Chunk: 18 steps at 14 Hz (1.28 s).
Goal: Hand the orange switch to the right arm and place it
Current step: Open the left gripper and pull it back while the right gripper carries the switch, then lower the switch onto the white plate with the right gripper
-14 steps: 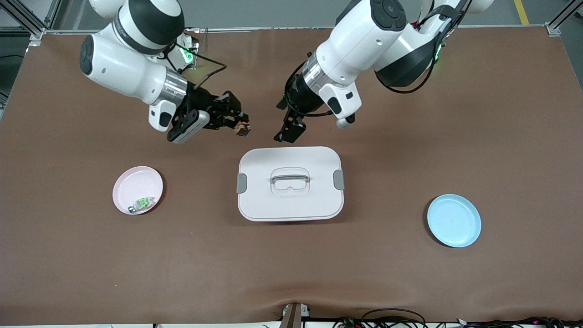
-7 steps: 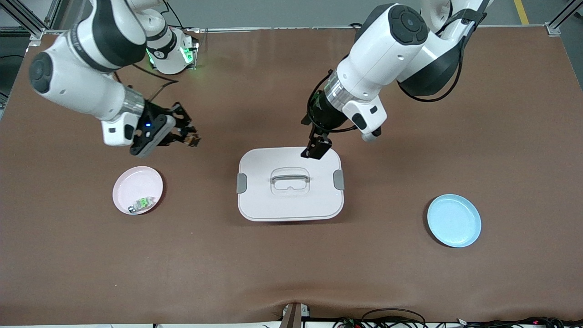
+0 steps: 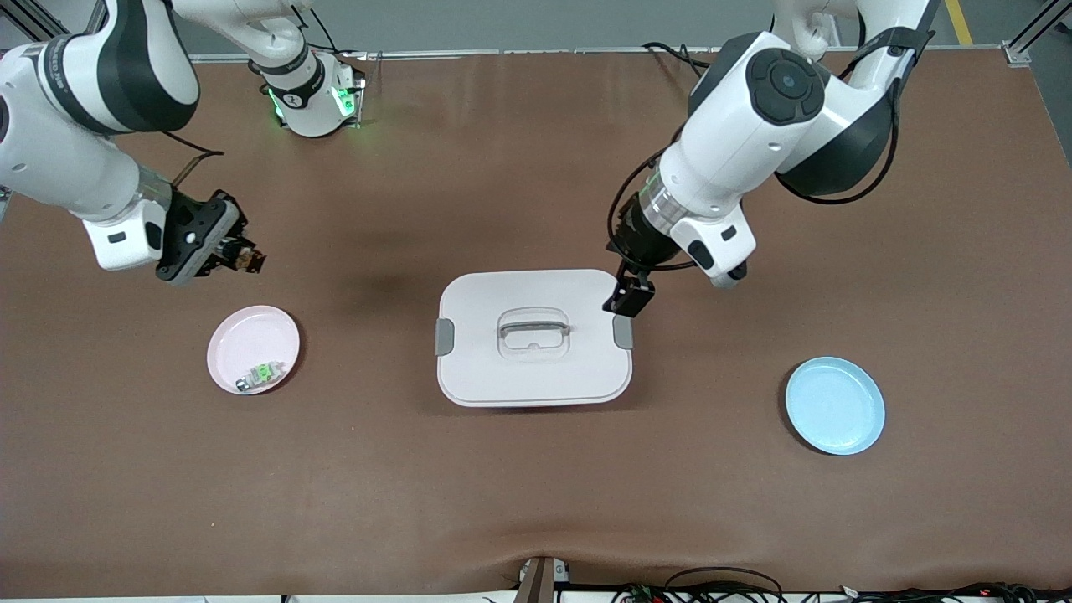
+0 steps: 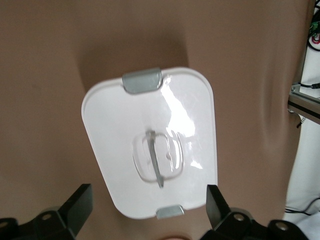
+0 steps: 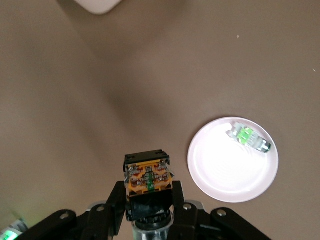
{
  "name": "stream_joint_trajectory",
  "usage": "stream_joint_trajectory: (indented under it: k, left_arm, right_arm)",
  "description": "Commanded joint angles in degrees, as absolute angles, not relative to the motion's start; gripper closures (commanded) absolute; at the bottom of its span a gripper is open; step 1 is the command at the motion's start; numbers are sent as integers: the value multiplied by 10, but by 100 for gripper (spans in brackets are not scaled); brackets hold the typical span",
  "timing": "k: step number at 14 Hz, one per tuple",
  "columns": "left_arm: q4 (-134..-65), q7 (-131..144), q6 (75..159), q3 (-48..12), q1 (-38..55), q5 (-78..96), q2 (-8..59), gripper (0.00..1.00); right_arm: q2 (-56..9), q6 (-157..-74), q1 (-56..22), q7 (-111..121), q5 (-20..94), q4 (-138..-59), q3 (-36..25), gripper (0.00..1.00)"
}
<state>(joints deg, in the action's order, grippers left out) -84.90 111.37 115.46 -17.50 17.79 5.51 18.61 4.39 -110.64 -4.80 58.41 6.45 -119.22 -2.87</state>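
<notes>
My right gripper (image 3: 244, 259) is shut on the orange switch (image 3: 252, 261), a small black block with an orange band. It hangs over bare table beside the pink plate (image 3: 251, 335). In the right wrist view the orange switch (image 5: 148, 176) sits upright between the black fingers (image 5: 116, 200), with the pink plate (image 5: 227, 167) close by. My left gripper (image 3: 630, 297) is open and holds nothing. It hovers over the edge of the white box lid (image 3: 533, 368) by its grey clip (image 3: 622, 330). The left wrist view shows the lid (image 4: 125, 130) between the spread fingers (image 4: 79, 202).
A small green-and-white part (image 3: 264, 373) lies in the pink plate and also shows as the green-and-white part (image 5: 247, 136). A light blue plate (image 3: 835, 405) sits toward the left arm's end of the table. The white box has a grey handle (image 3: 533, 328).
The right arm has carried the switch from the middle of the table toward its own end, up to the pink plate. The left arm has drawn back toward its end, over the lid's edge.
</notes>
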Motion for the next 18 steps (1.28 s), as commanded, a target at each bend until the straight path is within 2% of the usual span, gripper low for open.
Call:
stream_joint_trajectory:
  k: [1, 5, 10, 18]
  left_arm:
    - [-879, 1060, 1147, -176, 159, 9, 178, 0]
    - [-908, 1008, 1147, -177, 102, -16, 177, 0]
    - [-925, 892, 1147, -177, 32, -35, 186, 0]
    - [-953, 564, 1128, -178, -33, -14, 179, 0]
  right_arm:
    - [62, -1170, 9, 685, 50, -1254, -18, 100]
    - [59, -1262, 64, 791, 51, -1311, -18, 100]
    - [55, -1366, 70, 817, 51, -1369, -18, 100]
    - [-10, -1481, 67, 836, 51, -1377, -18, 100]
